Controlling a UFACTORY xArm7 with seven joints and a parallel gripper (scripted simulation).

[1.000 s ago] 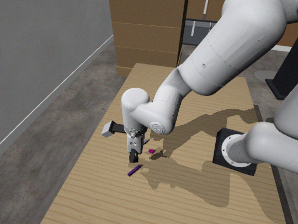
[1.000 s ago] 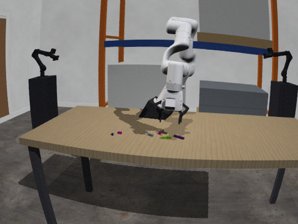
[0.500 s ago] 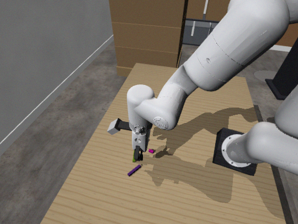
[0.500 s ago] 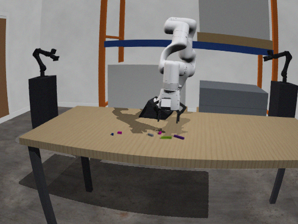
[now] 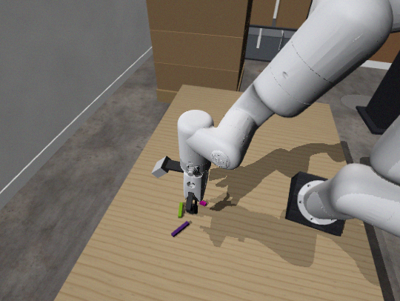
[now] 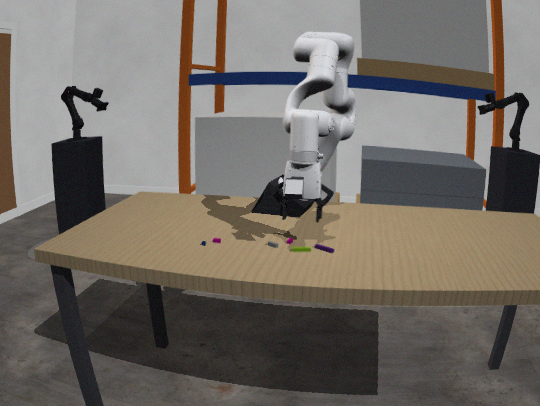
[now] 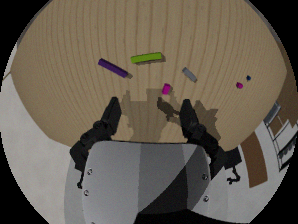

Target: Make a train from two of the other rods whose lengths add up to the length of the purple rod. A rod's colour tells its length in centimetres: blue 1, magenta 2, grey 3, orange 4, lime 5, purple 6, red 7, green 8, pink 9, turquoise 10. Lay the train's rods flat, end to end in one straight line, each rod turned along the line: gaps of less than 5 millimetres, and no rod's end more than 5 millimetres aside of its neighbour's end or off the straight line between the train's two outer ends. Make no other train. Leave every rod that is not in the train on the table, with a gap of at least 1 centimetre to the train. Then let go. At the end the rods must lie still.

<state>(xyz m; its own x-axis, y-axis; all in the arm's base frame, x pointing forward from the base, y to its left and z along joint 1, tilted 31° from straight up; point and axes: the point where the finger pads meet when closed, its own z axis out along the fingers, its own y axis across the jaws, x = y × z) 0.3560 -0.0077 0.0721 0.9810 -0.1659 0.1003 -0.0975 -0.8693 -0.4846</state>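
The purple rod (image 5: pixel 180 228) (image 6: pixel 324 248) (image 7: pixel 113 67) lies flat on the wooden table (image 5: pixel 259 267) (image 6: pixel 425 260). The lime rod (image 5: pixel 181 210) (image 6: pixel 300 249) (image 7: pixel 147 58) lies close beside it. A magenta rod (image 5: pixel 203 203) (image 6: pixel 289 241) (image 7: pixel 166 88) and a grey rod (image 6: pixel 272 244) (image 7: pixel 189 74) lie a little further on. A second magenta rod (image 6: pixel 216 240) (image 7: pixel 240 86) and a tiny blue rod (image 6: pixel 203 243) (image 7: pixel 248 78) lie apart from the rest. My gripper (image 5: pixel 192 207) (image 6: pixel 301 215) (image 7: pixel 150 105) is open and empty. It hangs above the table, close to the lime rod and the near magenta rod.
The arm's black base plate (image 5: pixel 296 193) sits on the table. Cardboard boxes (image 5: pixel 196 44) stand beyond the table's far end. Two black pedestals (image 6: pixel 77 175) with small arms stand beside the table.
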